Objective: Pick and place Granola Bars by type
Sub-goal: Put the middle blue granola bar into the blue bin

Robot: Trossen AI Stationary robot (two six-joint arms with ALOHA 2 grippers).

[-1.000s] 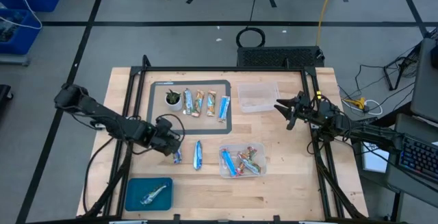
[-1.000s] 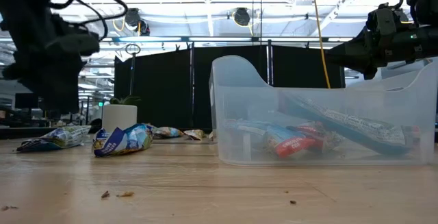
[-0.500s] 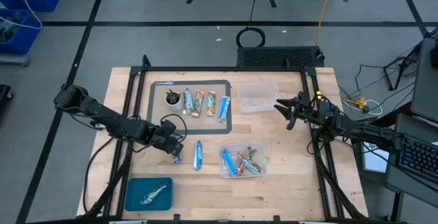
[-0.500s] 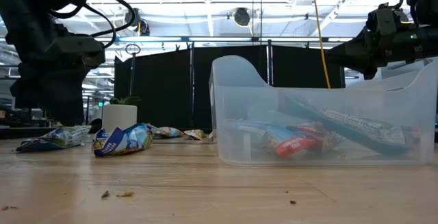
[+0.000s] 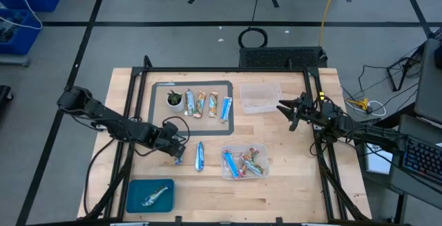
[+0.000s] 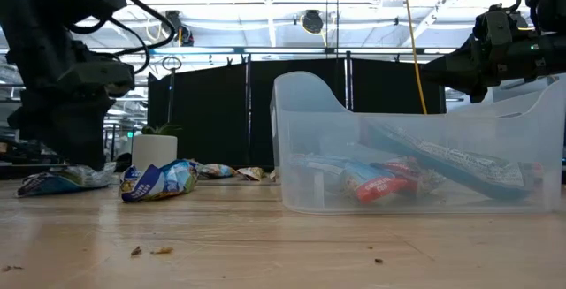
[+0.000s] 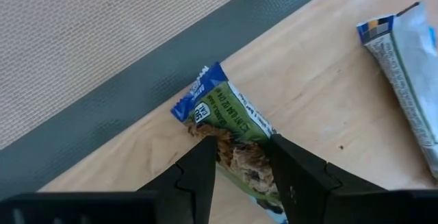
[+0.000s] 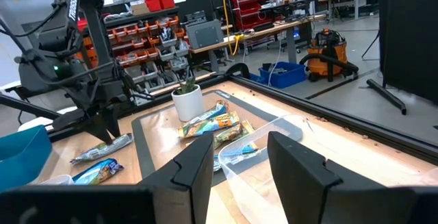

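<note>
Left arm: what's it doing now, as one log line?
left gripper | fingers astride green granola bar on table | grip unconfirmed | right gripper idle, open
</note>
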